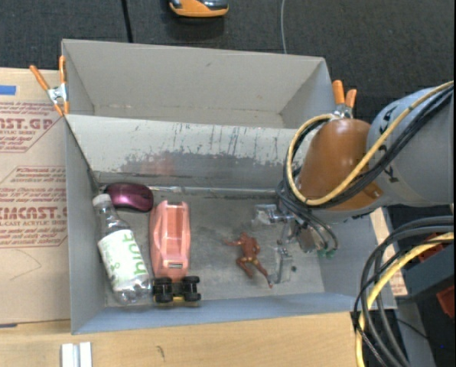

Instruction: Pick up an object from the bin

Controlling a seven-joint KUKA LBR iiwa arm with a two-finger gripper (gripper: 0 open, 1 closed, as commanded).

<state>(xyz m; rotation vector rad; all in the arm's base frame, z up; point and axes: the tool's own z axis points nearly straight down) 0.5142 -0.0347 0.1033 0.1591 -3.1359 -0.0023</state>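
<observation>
My gripper hangs low over the right part of the bin floor, under the orange wrist cover. Just to its left lies a small reddish-brown toy figure, and its lower end reaches close to the gripper. I cannot make out whether the two touch. A pink tape dispenser lies further left, lengthwise on the floor. Below the dispenser, at the front wall, sits a small black toy car.
A clear plastic bottle with a white label lies along the left wall. A dark magenta rounded object rests in the back left corner. The arm and its cables crowd the bin's right side. Bare floor lies between the dispenser and the toy figure.
</observation>
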